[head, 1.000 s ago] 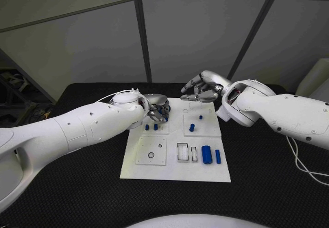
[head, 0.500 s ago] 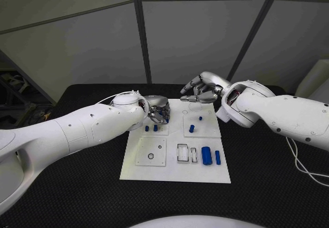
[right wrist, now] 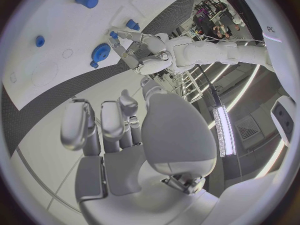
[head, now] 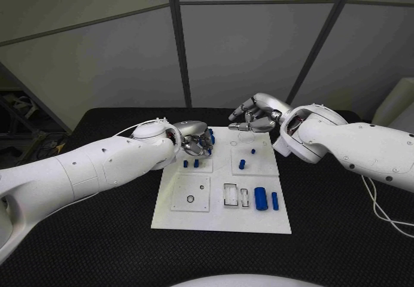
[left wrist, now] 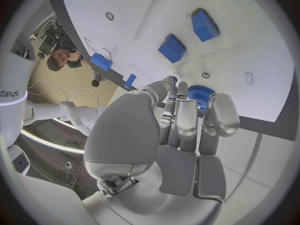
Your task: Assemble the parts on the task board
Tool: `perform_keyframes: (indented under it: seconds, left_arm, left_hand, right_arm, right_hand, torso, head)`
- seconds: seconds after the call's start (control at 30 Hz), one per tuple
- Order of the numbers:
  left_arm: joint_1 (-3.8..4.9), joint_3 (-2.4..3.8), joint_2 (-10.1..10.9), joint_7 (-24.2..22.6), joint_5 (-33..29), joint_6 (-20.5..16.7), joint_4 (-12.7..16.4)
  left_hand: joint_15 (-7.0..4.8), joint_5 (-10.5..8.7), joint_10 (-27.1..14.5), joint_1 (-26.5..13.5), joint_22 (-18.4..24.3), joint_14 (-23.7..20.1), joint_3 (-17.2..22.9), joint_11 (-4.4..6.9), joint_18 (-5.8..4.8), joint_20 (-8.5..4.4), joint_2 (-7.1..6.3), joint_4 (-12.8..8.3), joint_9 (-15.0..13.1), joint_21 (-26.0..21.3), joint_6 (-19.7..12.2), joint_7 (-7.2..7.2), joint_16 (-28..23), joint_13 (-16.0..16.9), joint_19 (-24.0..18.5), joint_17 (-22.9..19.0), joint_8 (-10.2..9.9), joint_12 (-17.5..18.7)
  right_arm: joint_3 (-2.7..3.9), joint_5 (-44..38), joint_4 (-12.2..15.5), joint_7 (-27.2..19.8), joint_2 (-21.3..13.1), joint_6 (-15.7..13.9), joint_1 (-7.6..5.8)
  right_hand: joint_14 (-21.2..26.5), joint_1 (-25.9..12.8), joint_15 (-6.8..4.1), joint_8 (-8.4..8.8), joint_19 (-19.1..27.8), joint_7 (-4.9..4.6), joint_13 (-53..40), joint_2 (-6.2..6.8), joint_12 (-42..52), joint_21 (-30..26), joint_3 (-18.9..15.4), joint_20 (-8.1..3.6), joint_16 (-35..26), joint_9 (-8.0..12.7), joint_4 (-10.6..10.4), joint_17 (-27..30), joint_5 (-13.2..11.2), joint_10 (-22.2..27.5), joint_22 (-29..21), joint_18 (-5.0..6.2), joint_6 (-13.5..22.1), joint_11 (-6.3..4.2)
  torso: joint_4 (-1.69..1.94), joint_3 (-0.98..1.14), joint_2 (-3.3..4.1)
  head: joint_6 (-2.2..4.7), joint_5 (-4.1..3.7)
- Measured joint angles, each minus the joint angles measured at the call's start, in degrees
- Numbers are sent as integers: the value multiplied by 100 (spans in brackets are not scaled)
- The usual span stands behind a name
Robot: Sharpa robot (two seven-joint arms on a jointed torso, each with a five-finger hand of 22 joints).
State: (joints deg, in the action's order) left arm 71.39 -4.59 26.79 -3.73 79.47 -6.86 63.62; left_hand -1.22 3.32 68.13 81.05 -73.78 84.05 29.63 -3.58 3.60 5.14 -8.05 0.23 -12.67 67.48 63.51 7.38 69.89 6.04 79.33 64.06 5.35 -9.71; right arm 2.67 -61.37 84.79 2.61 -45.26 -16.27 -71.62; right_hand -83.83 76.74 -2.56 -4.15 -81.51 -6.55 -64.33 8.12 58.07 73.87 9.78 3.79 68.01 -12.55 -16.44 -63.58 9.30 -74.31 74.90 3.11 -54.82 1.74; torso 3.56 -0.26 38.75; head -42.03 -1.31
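Your left hand hangs over the far left part of the task board, its fingers curled narrow around a small blue part, with two blue pegs standing just beside it. Your right hand hovers above the board's far edge, fingers curled in on nothing. Two blue cylinders lie on the board's near right.

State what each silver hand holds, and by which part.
The left hand appears to pinch a small blue part between its fingertips. The right hand holds nothing.
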Motion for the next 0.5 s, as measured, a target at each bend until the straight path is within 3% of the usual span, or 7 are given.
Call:
perform_keyframes:
  seconds: [0.03, 0.07, 0.1, 0.4, 0.43, 0.47, 0.5]
  left_arm:
    - [0, 26, 25, -10, -15, -28, 33]
    - [0, 70, 59, -24, -34, -65, 86]
    - [0, 106, 86, -34, -48, -91, 126]
    - [7, 369, 341, -59, -137, -232, 403]
    - [7, 378, 375, -56, -141, -232, 424]
    - [7, 388, 421, -49, -147, -231, 449]
    - [7, 394, 455, -43, -151, -229, 463]
  left_hand:
    - [0, 21, 0, 0, 0, 0, 0, 0, 7, 0, 0, 0, 6, 0, 7, 8, 0, -4, 0, 0, -1, 0]
    - [0, 31, 0, 0, -4, 0, 0, 0, 279, 0, 0, 0, 7, 0, 7, 8, 0, -4, 0, 0, -1, 0]
    - [0, 42, 0, 0, -8, 0, 0, 0, 308, 0, 0, 0, 7, 0, 8, 8, 0, -4, 0, 0, -2, 0]
    - [0, 94, 0, 0, -18, 0, -16, 0, 295, 0, -1, -16, 7, 0, 7, 8, 0, -26, 0, -16, -4, 0]
    - [0, 104, 0, 0, -18, 0, -16, 0, 263, 0, -1, -16, 8, 0, 7, 8, 0, -26, 0, -16, -4, 0]
    - [0, 104, 0, 0, -18, 0, -16, 0, 35, 0, -1, -16, 8, 0, 7, 8, 0, -26, -1, -16, -4, 0]
    - [0, 104, 0, 0, -18, 0, -16, 0, 39, 0, -1, -16, 9, 0, 7, 8, 0, -26, -1, -16, -4, 0]
  right_arm:
    - [0, 0, -1, 0, -2, -1, 0]
    - [0, 0, -4, -1, -6, -1, 0]
    - [0, 0, -8, -1, -9, -2, 0]
    - [0, -1, -38, -1, -22, -8, 0]
    - [0, -2, -39, -1, -25, -8, 0]
    - [0, -2, -39, -1, -30, -8, 0]
    - [0, -2, -40, -1, -35, -9, 0]
  right_hand:
    - [0, 0, 0, 0, 0, 0, 0, 0, 0, 0, 0, 0, 0, 0, 0, 0, 0, 0, 0, 0, 0, 0]
    - [0, 0, 0, 0, 0, 0, 0, 0, 0, 0, 0, 0, 0, 0, 0, 0, 0, 0, 0, 0, 0, 0]
    - [0, 0, 0, 0, 0, 0, 0, 0, 0, 0, 0, 0, 0, 0, 0, 0, 0, 0, 0, 0, 0, 0]
    - [0, 0, 0, 0, 0, 0, 0, 0, 0, 0, 0, 0, 0, -4, 0, 1, 0, 0, 0, 0, 0, 0]
    - [0, 0, 0, 0, 0, 0, 0, 0, 0, 0, 0, 0, 0, -4, 0, 1, 0, 0, 0, 0, 0, 0]
    - [0, 0, 0, 0, 0, 0, 0, 0, 0, 0, 0, 0, 0, -4, 0, 1, 0, 0, 0, 0, 0, 0]
    - [0, 0, 0, 0, 0, 0, 0, 0, 0, 0, 0, 0, 0, -4, 0, 1, 0, 0, 0, 0, 0, 0]
  torso:
    - [2, 0, -1]
    - [4, 0, -1]
    - [5, 0, -1]
    - [9, 1, 2]
    - [9, 2, 2]
    - [9, 3, 3]
    - [9, 4, 3]
  head:
    - [0, -1]
    - [1, -1]
    - [1, -1]
    - [7, 46]
    - [5, 51]
    - [5, 52]
    - [2, 53]
